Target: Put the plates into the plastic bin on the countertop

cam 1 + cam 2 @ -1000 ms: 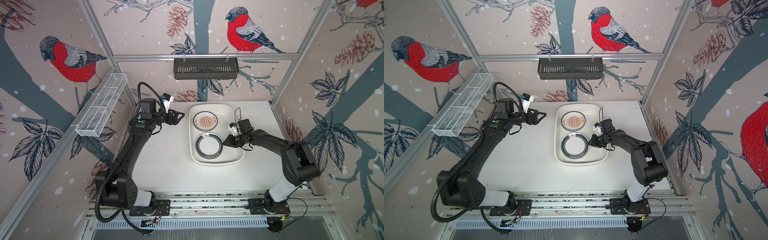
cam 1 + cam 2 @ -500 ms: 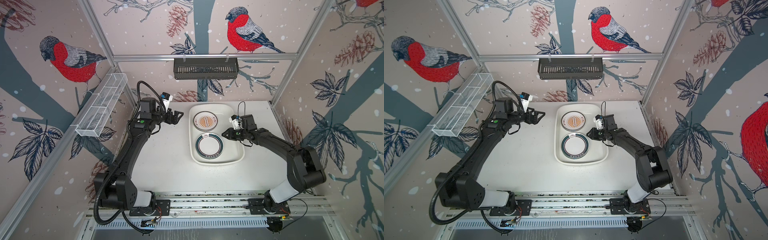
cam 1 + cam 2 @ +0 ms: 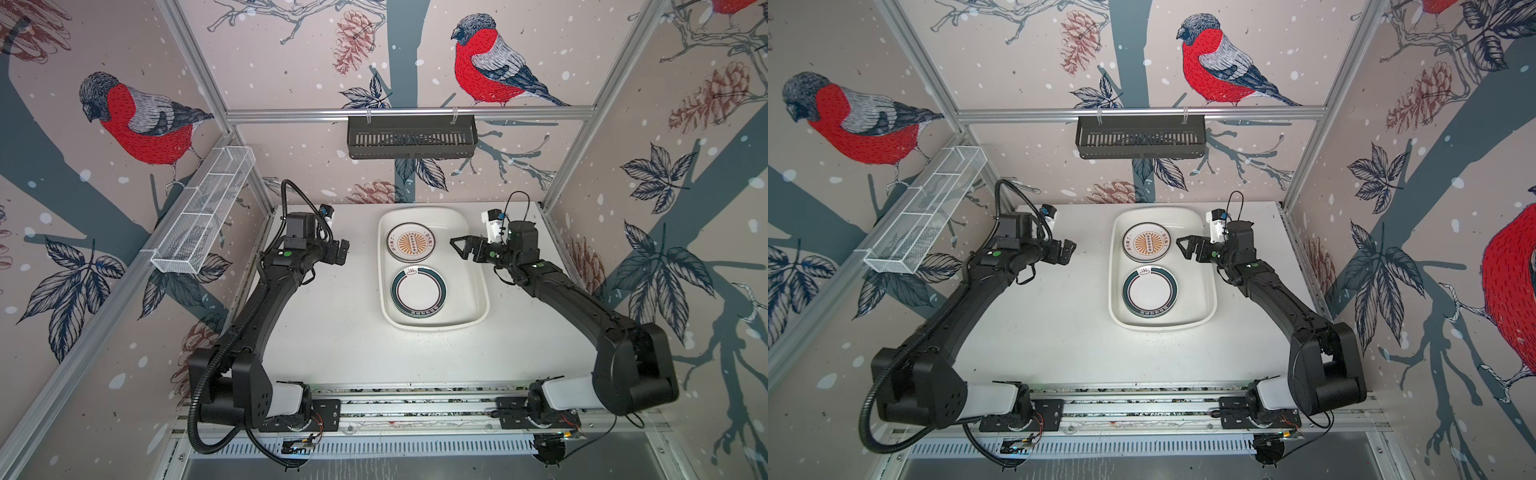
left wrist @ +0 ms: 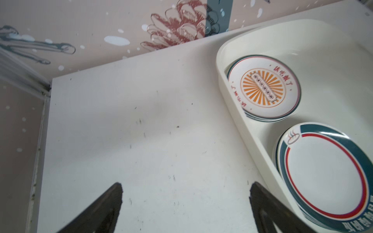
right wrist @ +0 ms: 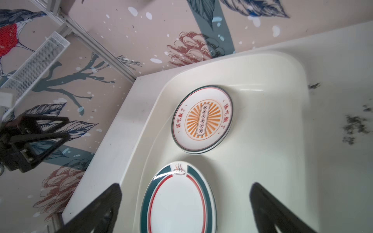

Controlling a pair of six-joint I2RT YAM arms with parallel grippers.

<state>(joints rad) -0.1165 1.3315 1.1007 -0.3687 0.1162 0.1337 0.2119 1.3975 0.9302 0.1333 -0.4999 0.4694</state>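
The plastic bin [image 3: 484,299] [image 3: 1213,307] lies on the countertop [image 3: 332,324] at the back right. Inside it, in both top views, are two stacks of plates: an orange sunburst plate [image 3: 411,242] [image 3: 1147,243] tops the far one and a green-rimmed plate [image 3: 418,291] [image 3: 1150,293] tops the near one. My right gripper [image 3: 457,248] [image 5: 185,193] hangs open over the bin's right side and holds nothing. In the right wrist view the green-rimmed plate [image 5: 177,203] shows between its fingers. My left gripper [image 3: 344,252] [image 4: 185,193] stands open over bare countertop [image 4: 121,121], left of the bin rim [image 4: 240,129].
A black slotted rack [image 3: 411,137] hangs on the back rail. A white wire-mesh basket [image 3: 203,218] is fixed to the left wall. Aluminium rails [image 3: 415,407] with both arm bases run along the front edge. The walls stand close behind and beside the bin.
My right gripper has lifted away from the green-rimmed plate and its jaws have gone from nearly shut to wide open. My left gripper has opened further and drawn back slightly.
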